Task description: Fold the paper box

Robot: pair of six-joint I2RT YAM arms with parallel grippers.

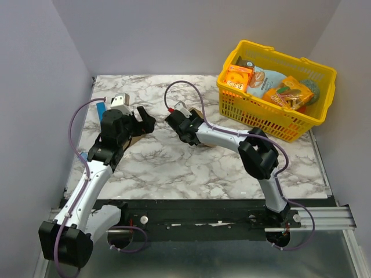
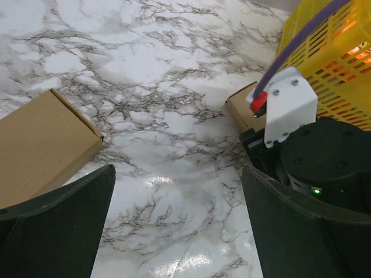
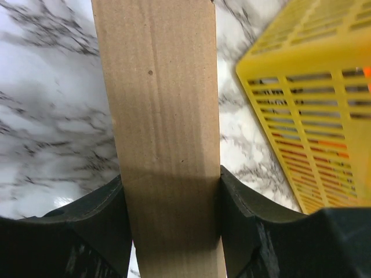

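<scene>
The paper box, a plain brown oblong carton, runs lengthwise between my right gripper's black fingers, which are shut on its two long sides. From above, only a tan bit of the paper box shows under the right gripper. The left wrist view shows one end of the paper box behind the right wrist. My left gripper is open over bare marble with nothing between its fingers. In the top view the left gripper sits left of the right one.
A second brown carton lies just outside my left gripper's left finger, mostly hidden under the left arm from above. A yellow basket with orange snack packs stands at the back right, close to the right gripper.
</scene>
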